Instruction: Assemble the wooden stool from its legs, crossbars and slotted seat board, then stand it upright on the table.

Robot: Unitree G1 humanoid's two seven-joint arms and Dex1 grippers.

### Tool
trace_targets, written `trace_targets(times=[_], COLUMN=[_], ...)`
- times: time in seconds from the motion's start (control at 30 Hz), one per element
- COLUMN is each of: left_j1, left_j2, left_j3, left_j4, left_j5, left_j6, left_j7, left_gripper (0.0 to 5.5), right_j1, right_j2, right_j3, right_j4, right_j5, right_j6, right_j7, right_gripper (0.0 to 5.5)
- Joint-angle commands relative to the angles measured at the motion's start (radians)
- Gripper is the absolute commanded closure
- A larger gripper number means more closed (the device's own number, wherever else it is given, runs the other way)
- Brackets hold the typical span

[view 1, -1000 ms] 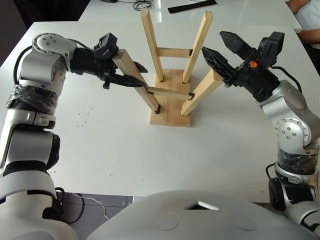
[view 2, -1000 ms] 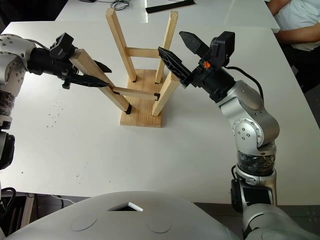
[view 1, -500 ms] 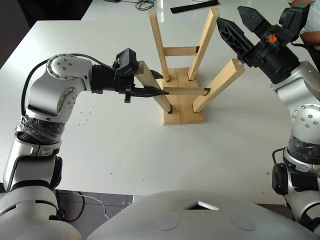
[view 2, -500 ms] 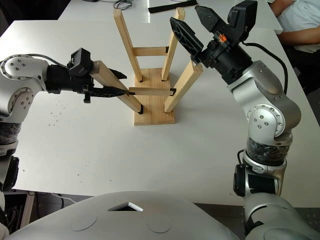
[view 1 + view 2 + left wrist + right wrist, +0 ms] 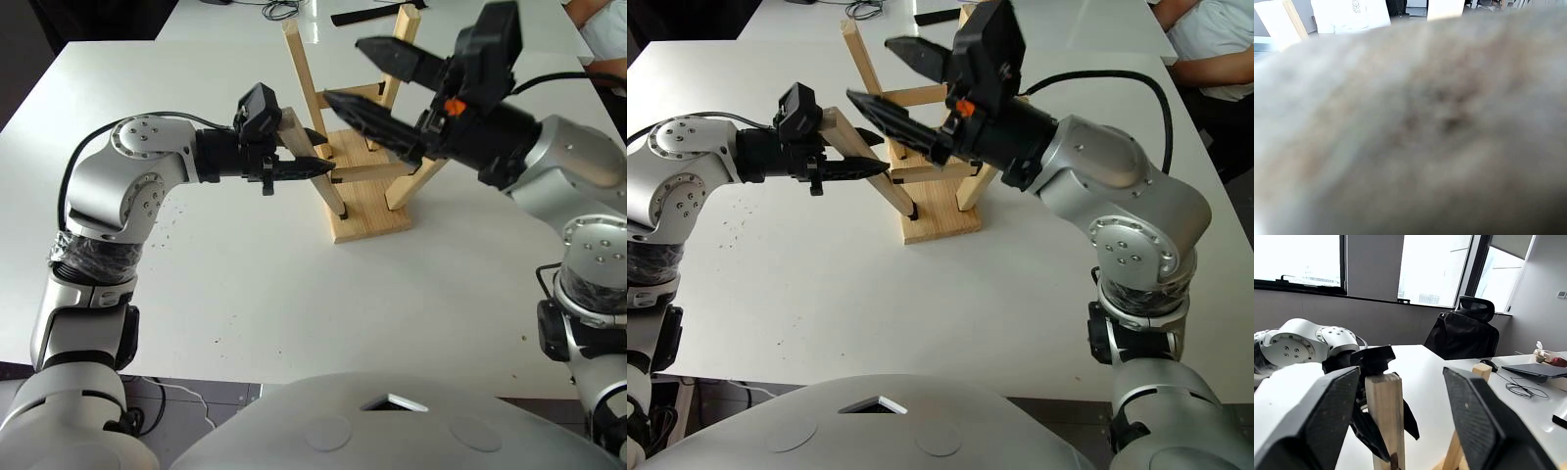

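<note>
The wooden stool stands upside down, its seat board flat on the white table and its legs pointing up. A crossbar joins the two near legs. My left gripper is shut on the near left leg, close to its upper end; blurred wood covers the left wrist view. My right gripper hangs open over the stool, its fingers pointing toward the left arm. Between them, the right wrist view shows the held leg farther off.
A black strip and cables lie at the table's far edge. Small specks dot the table under my left arm. Bare tabletop lies in front of the stool, up to the near edge.
My right arm has swung left from beside the stool's right legs to above the stool, fingers still open. The left gripper keeps its hold on the leg. The head camera has stayed still.
</note>
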Motion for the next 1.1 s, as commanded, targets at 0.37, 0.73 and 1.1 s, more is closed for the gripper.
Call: trace_targets(times=[0.37,0.73,1.1], left_j1=[0.096,0.051,-0.023], left_j2=[0.012,-0.004,-0.028], left_j3=[-0.199,-0.182,-0.213], left_j4=[0.004,0.090,0.248], left_j5=[0.201,0.157,0.218], left_j6=[-0.057,-0.043,-0.114], left_j7=[0.013,-0.036,-0.125], left_gripper=[3.46,3.46,3.46], right_j1=[-0.252,0.044,0.139], right_j2=[-0.071,-0.222,-0.196], right_j3=[-0.352,-0.182,-0.089], right_j4=[0.224,0.282,0.176], right_j5=[-0.046,-0.370,-0.426], right_j6=[-0.076,-0.224,-0.208], right_j7=[0.029,0.156,0.217], right_gripper=[4.39,5.50,5.50])
